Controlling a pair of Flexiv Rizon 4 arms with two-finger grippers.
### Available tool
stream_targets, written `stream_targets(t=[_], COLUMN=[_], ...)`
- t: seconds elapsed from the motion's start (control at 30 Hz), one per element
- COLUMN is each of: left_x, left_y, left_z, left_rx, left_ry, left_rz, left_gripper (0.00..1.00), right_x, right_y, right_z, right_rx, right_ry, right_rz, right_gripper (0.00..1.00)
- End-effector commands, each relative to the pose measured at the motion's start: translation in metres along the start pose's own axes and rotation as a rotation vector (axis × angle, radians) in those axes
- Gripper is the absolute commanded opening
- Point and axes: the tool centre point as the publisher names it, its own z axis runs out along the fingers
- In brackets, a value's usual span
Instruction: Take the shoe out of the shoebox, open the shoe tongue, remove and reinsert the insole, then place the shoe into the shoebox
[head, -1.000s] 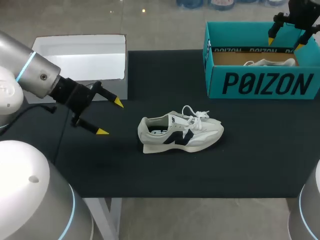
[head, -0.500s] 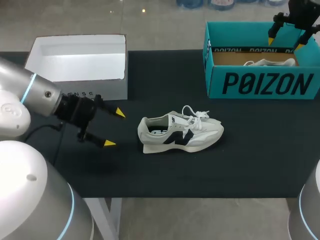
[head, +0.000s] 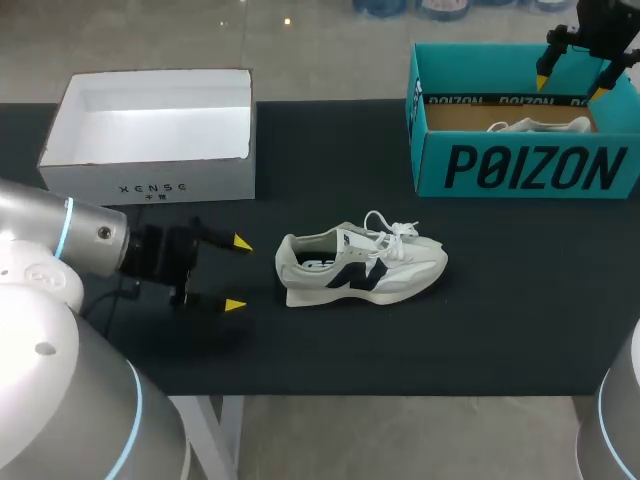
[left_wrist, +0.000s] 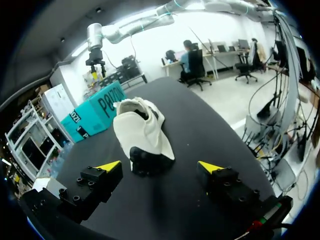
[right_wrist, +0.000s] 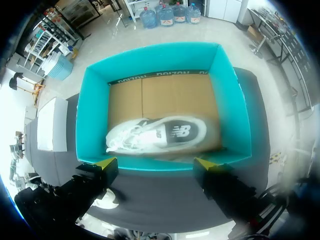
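A white and grey shoe (head: 360, 266) with a dark logo lies on its sole mid-table, heel toward my left arm, laces loose. My left gripper (head: 237, 273) hovers open just off its heel; in the left wrist view the shoe's heel (left_wrist: 144, 137) sits ahead of the left gripper (left_wrist: 159, 165), between the spread tips and apart from them. The teal shoebox (head: 525, 168) stands at the back right with a second white shoe (right_wrist: 157, 135) lying inside on the cardboard floor. My right gripper (head: 576, 66) hangs open above the box (right_wrist: 160, 70), holding nothing.
A white open box (head: 150, 150) stands at the back left of the black table mat (head: 400, 340). Bare mat lies in front of the shoe and between the shoe and the teal box.
My left gripper has come down and moved toward the shoe's heel, nearer the table's front. The right arm and the shoe have kept still.
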Motion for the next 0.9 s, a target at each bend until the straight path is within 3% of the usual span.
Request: stream_targets(t=[0.03, 0.57, 0.9], left_x=[-0.009, -0.031, -0.037], left_y=[0.007, 0.026, 0.021], left_z=[0.016, 0.041, 0.066], left_rx=[0.005, 0.044, 0.066], left_ry=[-0.011, -0.033, -0.013], left_rz=[-0.012, -0.072, -0.076], left_gripper=[1.00, 1.00, 1.00], right_x=[0.000, 0.000, 0.000], right_y=[0.000, 0.000, 0.000], right_z=[0.000, 0.000, 0.000], right_rx=[0.001, 0.001, 0.001], right_ry=[-0.001, -0.001, -0.001], right_rz=[0.000, 0.000, 0.000], right_gripper=[1.00, 1.00, 1.00])
